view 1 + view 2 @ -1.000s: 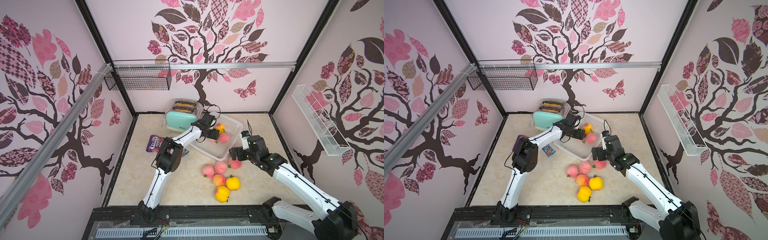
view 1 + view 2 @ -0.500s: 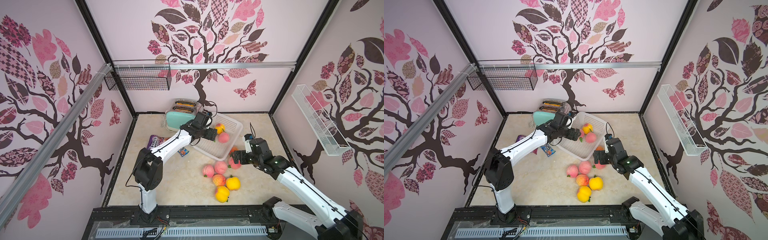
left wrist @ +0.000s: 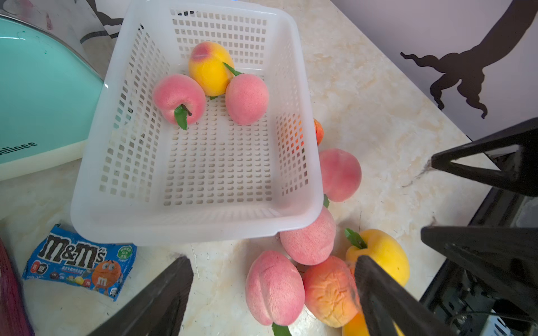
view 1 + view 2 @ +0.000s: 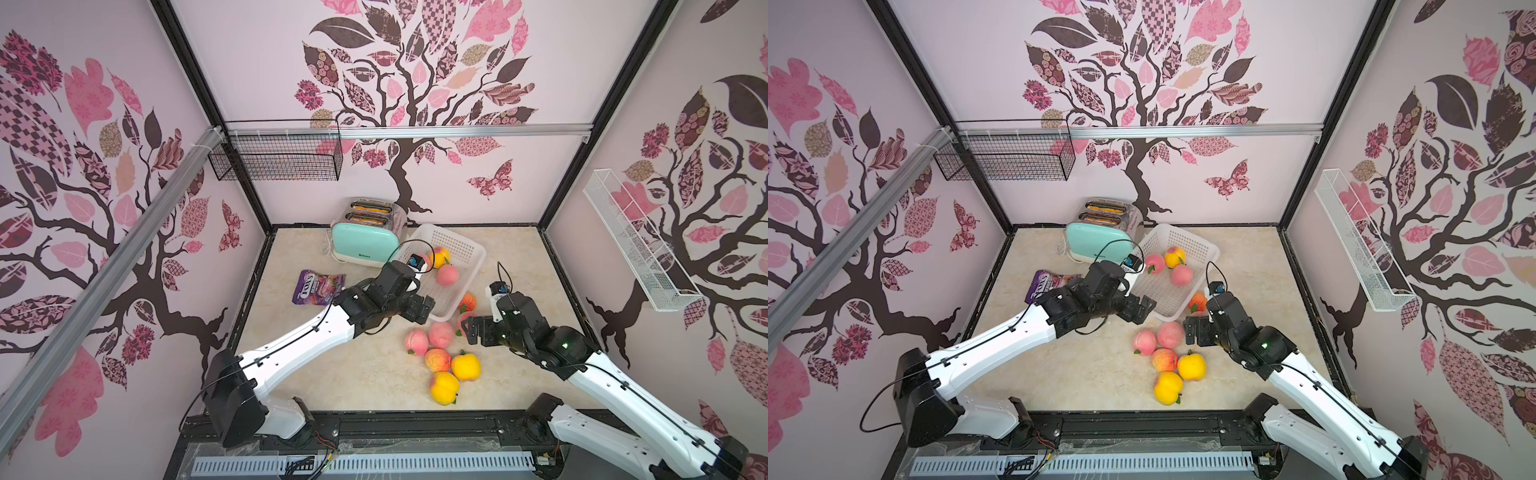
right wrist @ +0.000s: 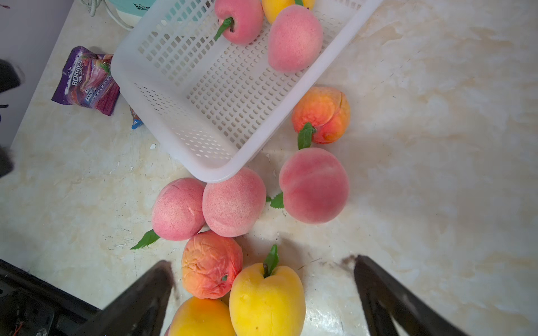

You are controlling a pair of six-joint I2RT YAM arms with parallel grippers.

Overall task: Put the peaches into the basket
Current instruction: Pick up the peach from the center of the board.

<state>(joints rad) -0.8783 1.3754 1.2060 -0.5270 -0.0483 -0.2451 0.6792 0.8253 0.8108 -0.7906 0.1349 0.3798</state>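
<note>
Sweets in a purple bag are seen at the left, beside a mint toaster. The left gripper is held spread wide and empty over the near rim of the basket, where three peaches are lodged. Seven more are clustered on the table just outside it. The right gripper is spread fully, nothing grasped, near a pink peach.

Two arms, as we read them: left arm and right arm share white link shells, black joint housings and thin black cables. One green light marks the right wrist (jaws black, wedge-shaped).
</note>
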